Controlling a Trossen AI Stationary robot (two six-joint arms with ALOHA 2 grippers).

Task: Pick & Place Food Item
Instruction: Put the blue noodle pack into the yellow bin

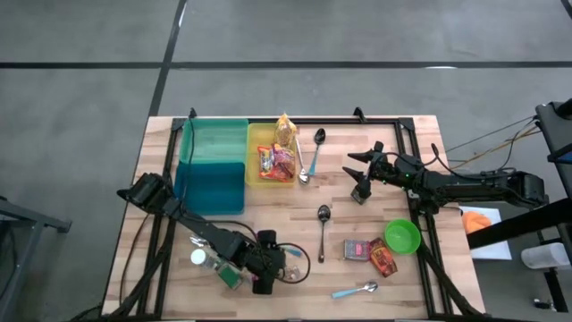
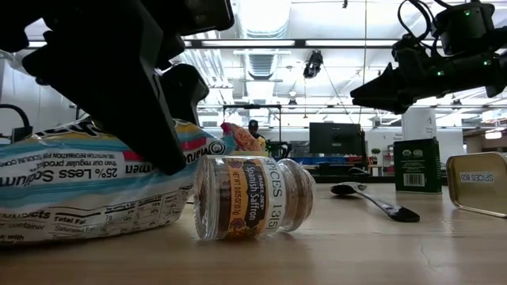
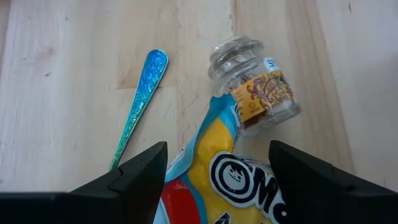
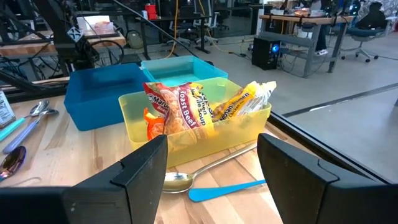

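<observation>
Although partly done, looks well short of finished. Counts several snack packets [image 1: 279, 161] already inside yellow bin [image 1: 253, 143] at the far side of the table. Leaves more food out on bare wood: noodle packet [image 3: 217, 186] near the front edge, spice jar [image 3: 258, 93] on its side just beside it, and, over toward green bowl [image 1: 402, 235], red tin [image 1: 357, 249] and small red packet [image 1: 384, 260].

Finds left gripper [image 3: 217, 155] low over the noodle packet, fingers spread to either side of it and not clamped; in the low view seems to press one finger against the bag, yet shows no lift, with the packet flat on the table. Puts the step in hand, as a judgement, at the moment before the grasp: closing, lifting and carrying across to the yellow bin all not yet done.

Places right gripper [image 1: 356, 175] above the table between the yellow bin and the green bowl, fingers wide apart with nothing between them, apparently waiting. Suggests at least the noodle packet to move, and likely the items by the bowl after it.
</observation>
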